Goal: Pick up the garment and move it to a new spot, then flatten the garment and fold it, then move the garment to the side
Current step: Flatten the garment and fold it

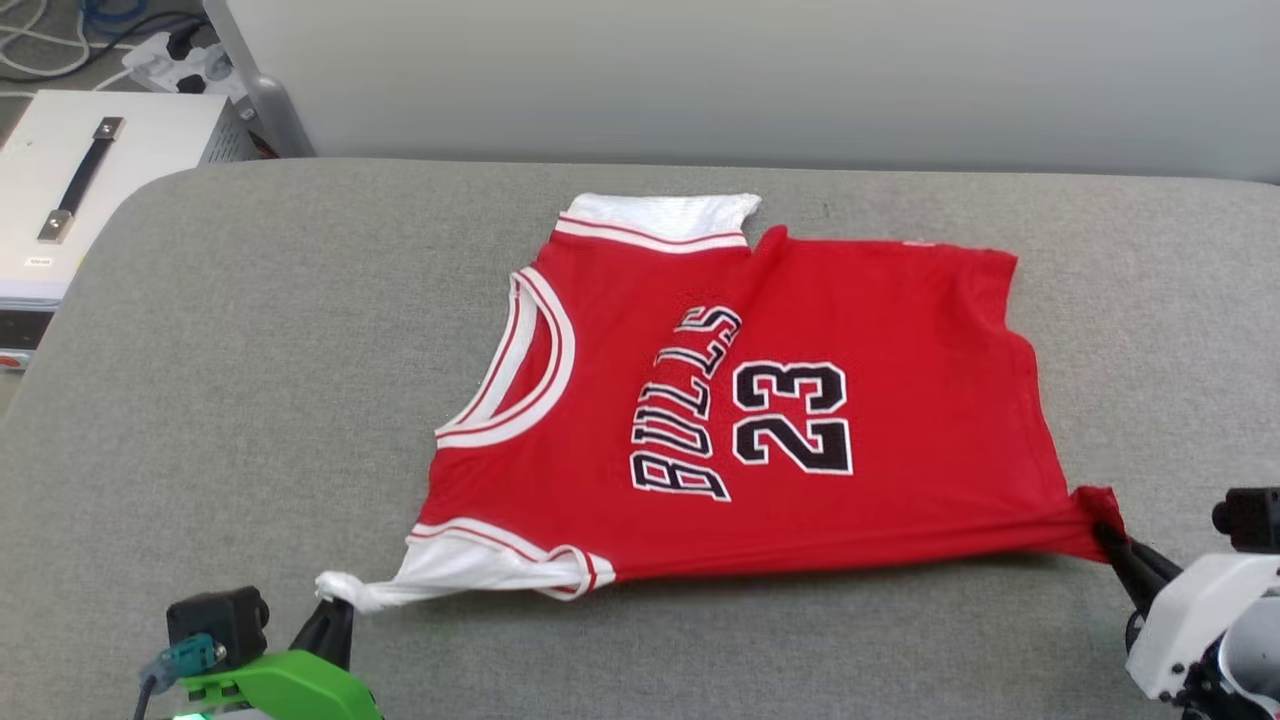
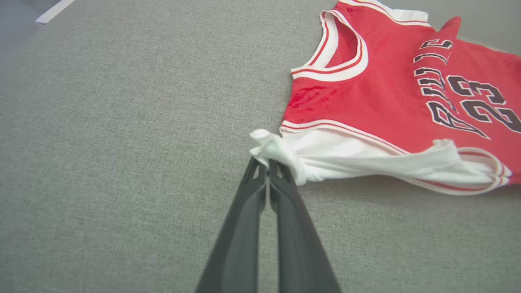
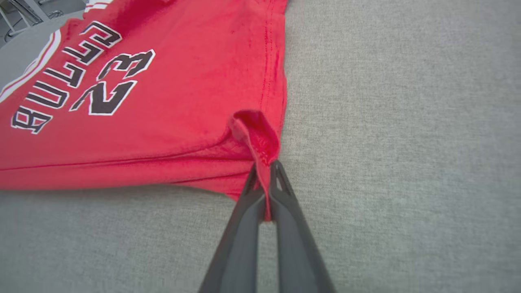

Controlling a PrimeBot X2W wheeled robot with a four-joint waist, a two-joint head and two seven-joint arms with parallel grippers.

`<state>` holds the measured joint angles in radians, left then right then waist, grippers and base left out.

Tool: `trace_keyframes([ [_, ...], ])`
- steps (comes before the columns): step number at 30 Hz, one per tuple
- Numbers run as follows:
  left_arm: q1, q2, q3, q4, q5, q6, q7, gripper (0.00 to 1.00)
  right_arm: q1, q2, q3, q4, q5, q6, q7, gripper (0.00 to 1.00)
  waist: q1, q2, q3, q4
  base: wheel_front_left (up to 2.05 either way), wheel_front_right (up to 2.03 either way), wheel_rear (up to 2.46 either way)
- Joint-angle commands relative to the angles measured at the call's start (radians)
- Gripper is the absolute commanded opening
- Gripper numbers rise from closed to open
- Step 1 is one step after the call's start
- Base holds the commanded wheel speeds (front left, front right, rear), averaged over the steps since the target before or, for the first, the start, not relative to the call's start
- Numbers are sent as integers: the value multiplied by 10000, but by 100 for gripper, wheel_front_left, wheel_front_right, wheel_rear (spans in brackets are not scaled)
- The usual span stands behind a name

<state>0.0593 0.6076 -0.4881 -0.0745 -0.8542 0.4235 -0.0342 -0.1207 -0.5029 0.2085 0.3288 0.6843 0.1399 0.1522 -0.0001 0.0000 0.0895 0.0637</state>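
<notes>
Flattening the garment (image 1: 800, 400), I had left gripper (image 1: 335, 605) clamped on its seven-o'clock sleeve (image 1: 470, 565), right gripper (image 1: 1100, 530) on its four-o'clock hem (image 1: 1085, 505); tensioning looked next.

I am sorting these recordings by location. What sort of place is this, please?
Probably a lab or workshop rather than a home: the jersey lies on a grey cloth-covered table, with a white equipment case beside it, a power strip and loose cables past it, and a plain wall behind.
</notes>
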Motion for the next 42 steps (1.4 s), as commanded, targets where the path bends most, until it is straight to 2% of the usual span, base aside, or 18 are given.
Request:
trace_keyframes([
  [1,307,259,137,-21,-48,277,-7,0,425,-16,-456,-232,-211,-92,195,0,1,0,-149,99,0,0,0],
  [11,1385,542,395,-1129,-302,882,65,0,2954,1427,-2748,-2853,-1495,-92,1861,0,1,0,-334,262,0,0,0],
  [16,957,683,358,-1352,-146,796,186,0,3209,1915,-3250,-3710,-1991,-92,2453,0,1,0,-152,294,0,0,0],
  [20,96,573,150,-1121,20,496,374,0,2907,2074,-3282,-3912,-2257,-92,2735,0,1,0,73,266,0,0,0],
  [25,-1286,173,-220,-381,267,22,591,0,2102,2041,-3098,-3770,-2483,-92,2832,0,1,0,543,187,0,0,0],
  [33,-3232,-611,-517,1087,479,-679,551,0,694,1774,-2641,-3116,-2593,-92,2723,0,1,0,1403,67,0,0,0],
  [42,-4407,-1232,-763,2801,398,-1276,654,0,-405,1522,-1783,-2011,-2474,-92,2436,0,1,0,2150,-28,0,0,0],
])
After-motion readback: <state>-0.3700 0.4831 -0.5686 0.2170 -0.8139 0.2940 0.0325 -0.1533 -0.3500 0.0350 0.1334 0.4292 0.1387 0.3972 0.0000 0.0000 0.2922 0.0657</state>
